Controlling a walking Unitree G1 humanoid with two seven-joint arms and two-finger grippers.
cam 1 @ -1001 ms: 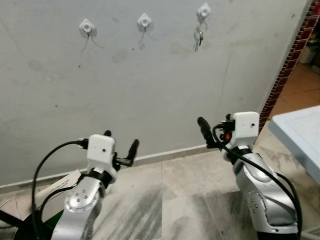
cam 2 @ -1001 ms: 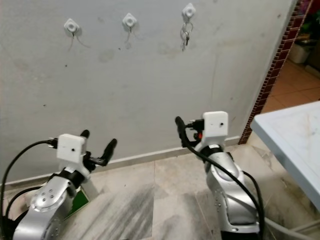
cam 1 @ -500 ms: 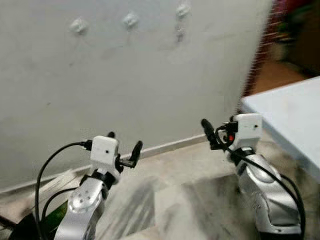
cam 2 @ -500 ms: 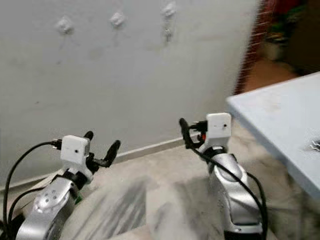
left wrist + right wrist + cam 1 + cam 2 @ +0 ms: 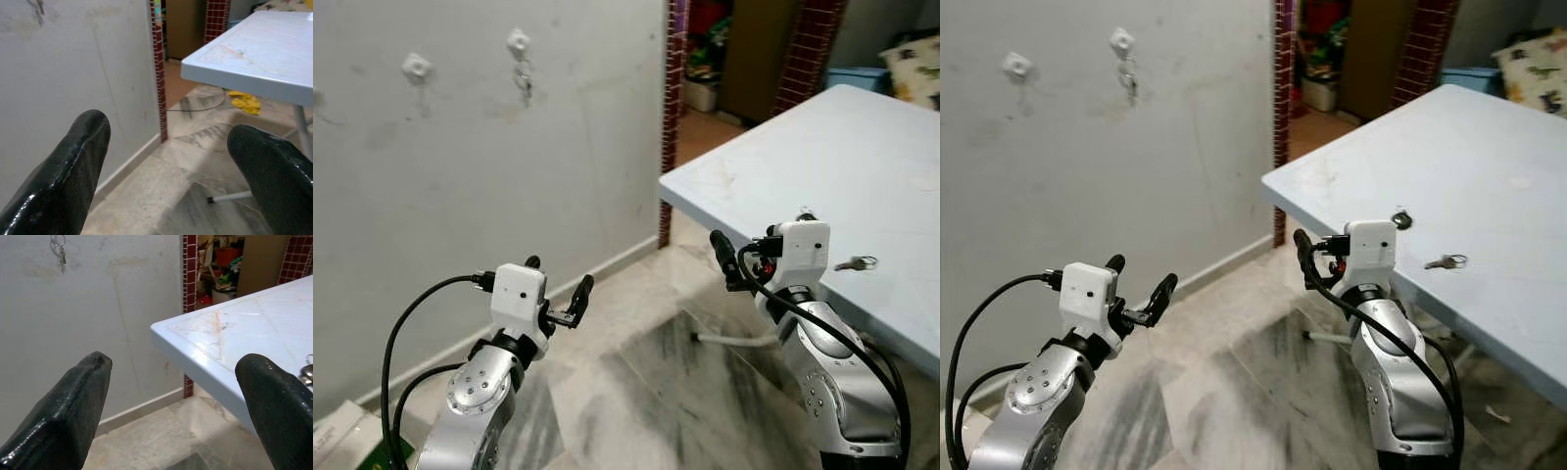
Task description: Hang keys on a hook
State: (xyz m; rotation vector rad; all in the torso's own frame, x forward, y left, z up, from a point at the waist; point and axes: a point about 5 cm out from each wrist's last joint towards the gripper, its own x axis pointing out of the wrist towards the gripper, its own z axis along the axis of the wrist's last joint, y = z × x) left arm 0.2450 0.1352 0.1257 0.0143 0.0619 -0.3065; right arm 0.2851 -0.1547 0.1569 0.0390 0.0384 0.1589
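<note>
A bunch of keys (image 5: 522, 78) hangs from the right one of three white hooks (image 5: 518, 41) on the grey wall; the other two are bare. On the pale blue table (image 5: 803, 137) at the right lie a loose key (image 5: 855, 262) and a key ring (image 5: 1400, 218). My left gripper (image 5: 556, 279) is held low in front of the wall, open and empty. My right gripper (image 5: 175, 360) is open and empty beside the table's near corner, with the loose key just to its right.
A red-tiled doorway (image 5: 675, 98) opens beyond the wall's end onto a cluttered room. A blue bin (image 5: 857, 76) and a patterned cushion (image 5: 925, 59) lie behind the table. A table leg (image 5: 734, 340) and a yellow cloth (image 5: 246, 102) are on the marble floor.
The camera has swung to the right: the hooks slid to the left of the picture, and the table and doorway came into view. Both arms keep the same pose.
</note>
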